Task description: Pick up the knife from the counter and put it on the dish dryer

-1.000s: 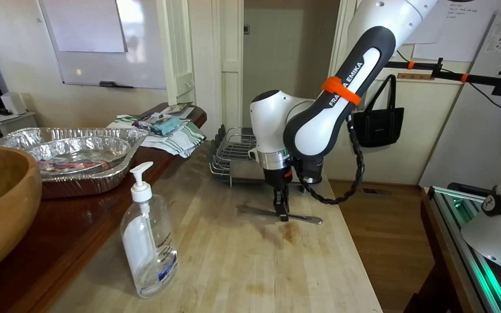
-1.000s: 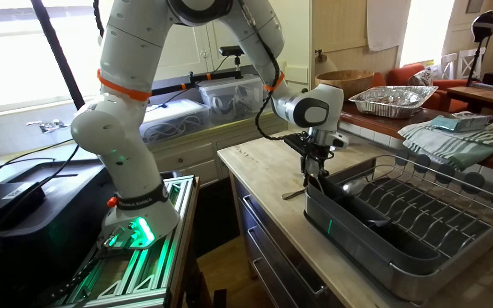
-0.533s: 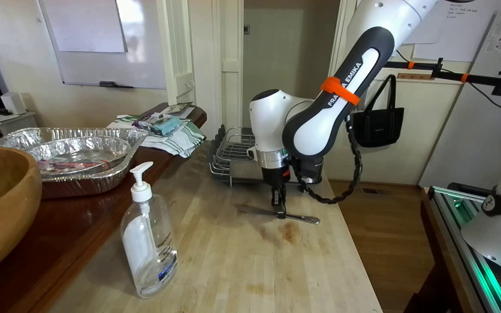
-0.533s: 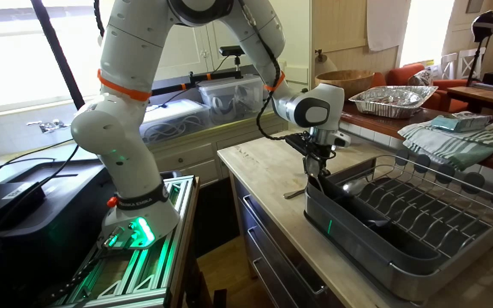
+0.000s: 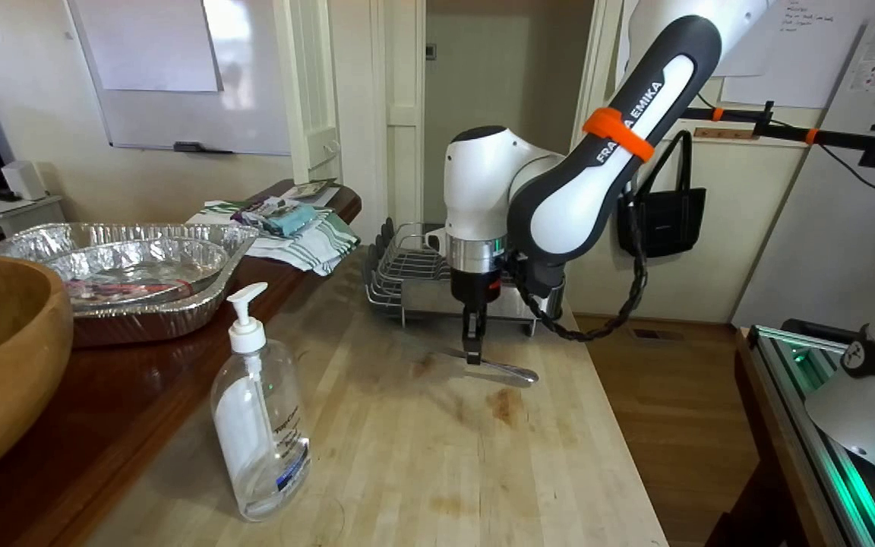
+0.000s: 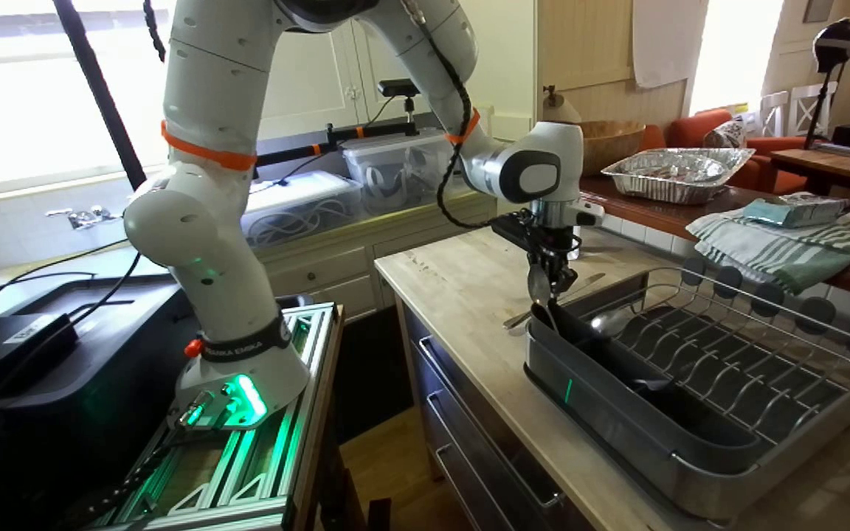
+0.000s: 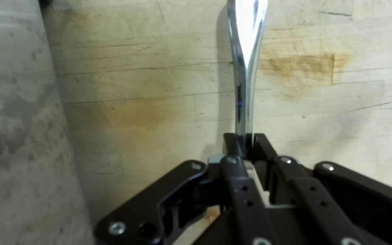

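Pinched in my gripper (image 7: 245, 143) at its slim middle, the knife (image 7: 245, 75) looks just above the pale wooden counter (image 5: 422, 456), near the dish dryer (image 5: 426, 296). I'd expect it light, stiff and slippery, best held at that narrow waist; its polished metal flares toward a rounded end.

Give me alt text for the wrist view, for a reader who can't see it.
A black gripper grips a shiny metal knife that runs out through the top edge. Beneath lies a pale, stained wooden counter; the spotted grey side of the dish dryer fills the left edge.
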Robot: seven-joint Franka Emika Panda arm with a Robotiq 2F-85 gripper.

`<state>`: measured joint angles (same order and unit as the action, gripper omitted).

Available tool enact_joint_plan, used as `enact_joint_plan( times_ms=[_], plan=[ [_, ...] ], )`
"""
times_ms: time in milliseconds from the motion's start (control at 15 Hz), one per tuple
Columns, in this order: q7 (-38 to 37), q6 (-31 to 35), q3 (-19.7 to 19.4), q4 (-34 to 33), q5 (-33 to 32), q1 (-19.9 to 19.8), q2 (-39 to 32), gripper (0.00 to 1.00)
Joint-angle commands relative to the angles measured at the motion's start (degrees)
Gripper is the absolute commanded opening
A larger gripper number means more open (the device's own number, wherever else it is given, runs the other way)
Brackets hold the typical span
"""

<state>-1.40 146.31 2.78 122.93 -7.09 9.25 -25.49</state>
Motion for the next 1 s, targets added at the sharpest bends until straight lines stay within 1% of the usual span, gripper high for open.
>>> enact_joint_plan(
  times_ms=[0, 267, 533, 800, 933],
  plan=[
    [-4.1, 2.8, -1.3, 6.9, -2.9, 1.6, 7.6, 0.04],
    [-9.8, 3.1, -2.5, 11.7, -6.8, 2.3, 14.9, 0.04],
    [-16.4, 2.0, -2.7, 15.2, -12.1, 1.5, 21.7, 0.04],
    [-18.8, 0.2, -1.6, 16.7, -14.1, -0.4, 26.5, 0.04],
    [-17.8, -1.1, -1.2, 17.3, -12.7, -1.5, 28.6, 0.04]
  ],
)
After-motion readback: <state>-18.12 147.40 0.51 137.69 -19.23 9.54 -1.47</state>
